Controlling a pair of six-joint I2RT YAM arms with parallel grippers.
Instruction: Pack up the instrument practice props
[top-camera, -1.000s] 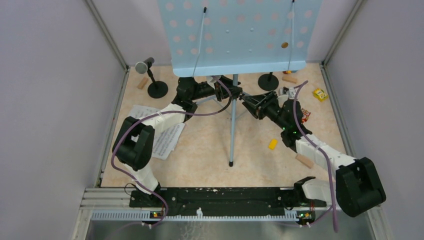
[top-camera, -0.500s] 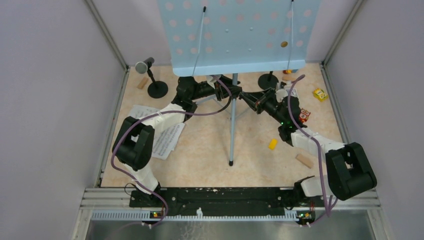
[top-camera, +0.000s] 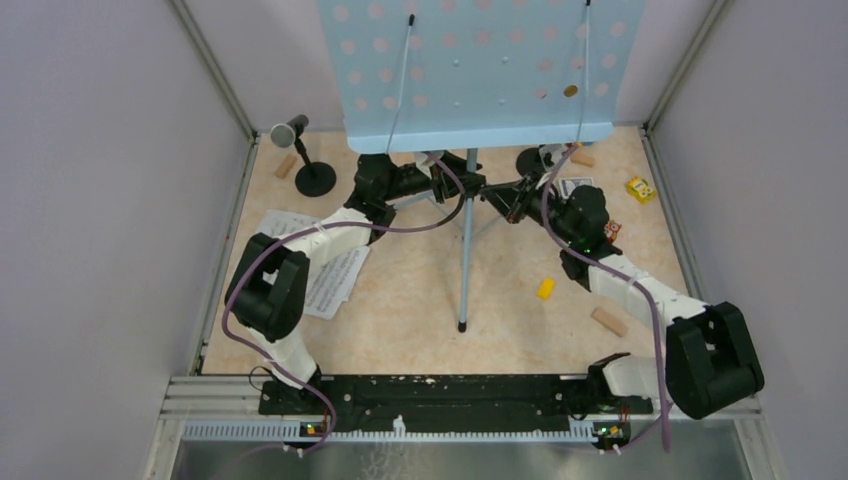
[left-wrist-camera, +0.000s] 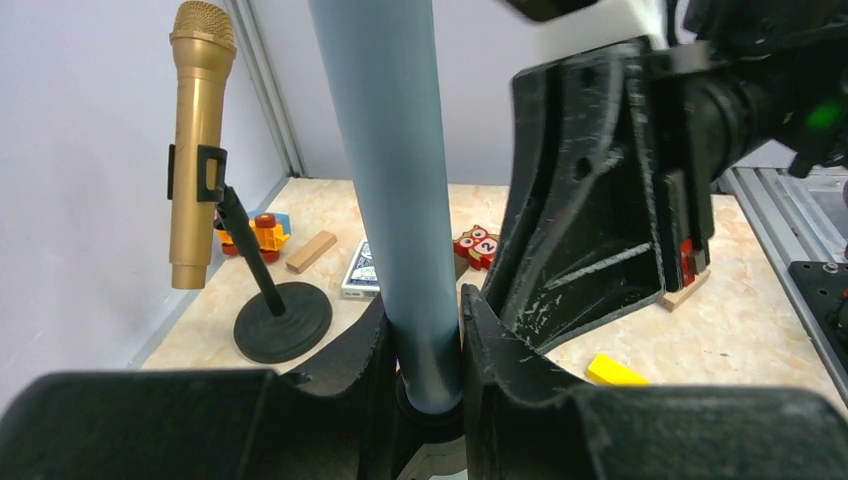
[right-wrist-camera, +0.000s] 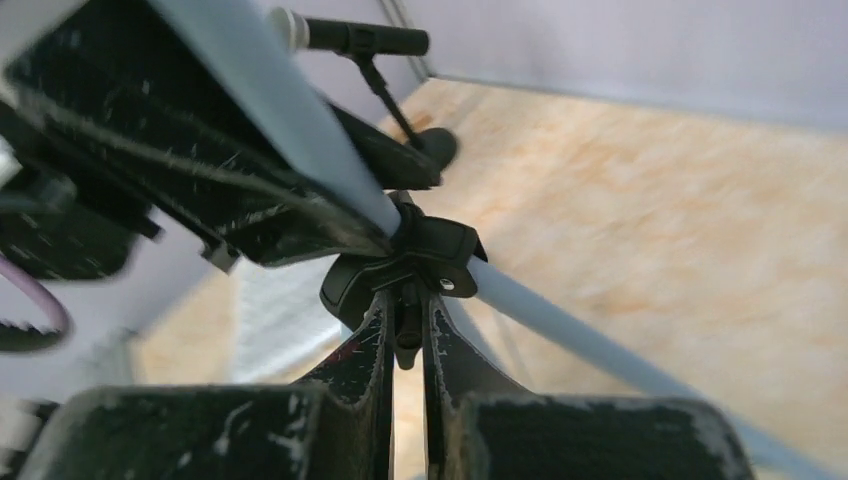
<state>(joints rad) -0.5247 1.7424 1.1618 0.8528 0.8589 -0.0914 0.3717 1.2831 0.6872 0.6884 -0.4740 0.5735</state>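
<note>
The light blue hole-punched music desk (top-camera: 480, 70) stands upright on its grey pole (top-camera: 466, 240). My left gripper (left-wrist-camera: 425, 340) is shut on that pole (left-wrist-camera: 385, 150), just above the tripod hub. From the other side, my right gripper (right-wrist-camera: 405, 310) is shut on the small black lever (right-wrist-camera: 405, 340) under the pole's black clamp collar (right-wrist-camera: 425, 255). A gold microphone (left-wrist-camera: 195, 140) sits in a black round-based holder (left-wrist-camera: 283, 320). Another microphone (top-camera: 290, 130) rests in a holder at back left. White music sheets (top-camera: 320, 265) lie under my left arm.
A box of playing cards (left-wrist-camera: 360, 270), an owl toy (left-wrist-camera: 476, 244) and wooden blocks lie near the gold microphone's holder. A yellow block (top-camera: 545, 288) and a wooden block (top-camera: 608, 320) lie at right. Grey walls close in on three sides.
My right gripper has turned in place at the pole's collar and shut on its lever. The left gripper has kept its hold on the pole.
</note>
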